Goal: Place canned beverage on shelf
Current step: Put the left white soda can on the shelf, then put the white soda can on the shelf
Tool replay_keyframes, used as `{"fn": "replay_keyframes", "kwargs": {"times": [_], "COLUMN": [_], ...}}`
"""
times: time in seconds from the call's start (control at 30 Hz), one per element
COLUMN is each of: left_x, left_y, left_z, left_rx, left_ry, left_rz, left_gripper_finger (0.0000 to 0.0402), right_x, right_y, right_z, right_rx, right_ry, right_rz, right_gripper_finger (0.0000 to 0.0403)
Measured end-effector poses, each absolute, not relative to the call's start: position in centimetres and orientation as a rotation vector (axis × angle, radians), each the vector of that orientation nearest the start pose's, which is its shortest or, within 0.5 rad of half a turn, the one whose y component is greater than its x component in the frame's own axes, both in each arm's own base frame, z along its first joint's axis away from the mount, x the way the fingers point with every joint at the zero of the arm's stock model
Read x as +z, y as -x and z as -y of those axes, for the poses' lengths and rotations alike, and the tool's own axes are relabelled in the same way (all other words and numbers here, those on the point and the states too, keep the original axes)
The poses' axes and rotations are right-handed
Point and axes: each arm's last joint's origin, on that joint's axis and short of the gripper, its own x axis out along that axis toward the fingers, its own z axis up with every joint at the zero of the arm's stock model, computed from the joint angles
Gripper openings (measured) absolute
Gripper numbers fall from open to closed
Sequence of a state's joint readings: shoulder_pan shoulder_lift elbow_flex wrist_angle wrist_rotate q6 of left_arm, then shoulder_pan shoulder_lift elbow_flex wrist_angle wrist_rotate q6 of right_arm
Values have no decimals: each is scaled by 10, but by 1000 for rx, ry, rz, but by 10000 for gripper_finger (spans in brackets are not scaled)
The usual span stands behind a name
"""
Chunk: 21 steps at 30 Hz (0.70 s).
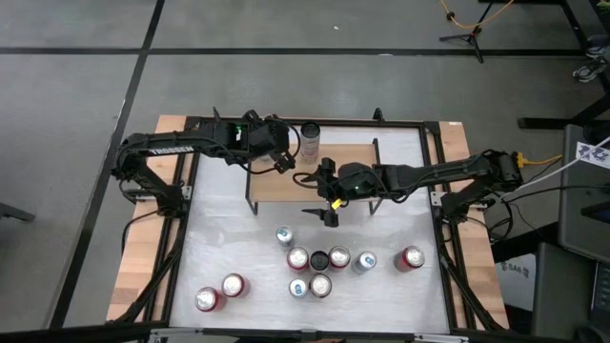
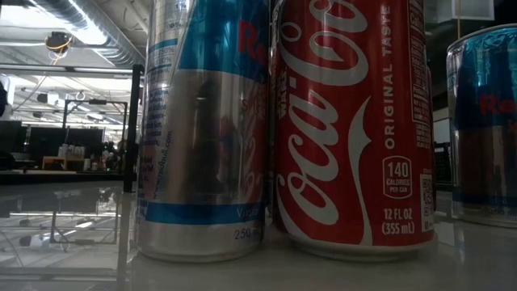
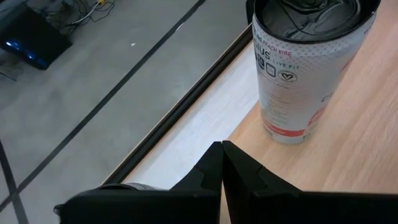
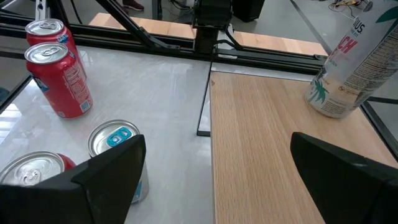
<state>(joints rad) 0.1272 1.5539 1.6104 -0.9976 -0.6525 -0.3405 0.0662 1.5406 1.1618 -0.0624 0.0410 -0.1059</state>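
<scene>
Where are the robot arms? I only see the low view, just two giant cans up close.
Observer: Both reach in over the shelf, one from each side.
Operator: Is any can on it yet?
Observer: Yes, two tall white cans stand at its back edge.
Operator: Is the robot holding one?
Observer: No. The right jaws are wide open and empty; the left jaws are shut on nothing.

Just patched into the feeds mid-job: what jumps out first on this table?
Two tall white cans stand at the far edge of the wooden shelf, with the shut left gripper beside them. The right gripper, jaws wide open and empty, hangs over the shelf's near edge. A cluster of red and blue cans waits on the white table below.
</scene>
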Motion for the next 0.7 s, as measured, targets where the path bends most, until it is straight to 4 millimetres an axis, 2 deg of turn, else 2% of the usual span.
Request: {"fn": "replay_keyframes", "kwargs": {"times": [0.7], "left_x": [372], "left_y": [-310], "left_z": [-64], "left_rx": [860], "left_ry": [85], "left_rz": [-722], "left_gripper_finger": [0], "right_x": [291], "right_y": [-349], "right_z": [-22], "right_rx": [48], "right_ry": [128], "right_rz": [-439], "right_gripper_finger": [392]}}
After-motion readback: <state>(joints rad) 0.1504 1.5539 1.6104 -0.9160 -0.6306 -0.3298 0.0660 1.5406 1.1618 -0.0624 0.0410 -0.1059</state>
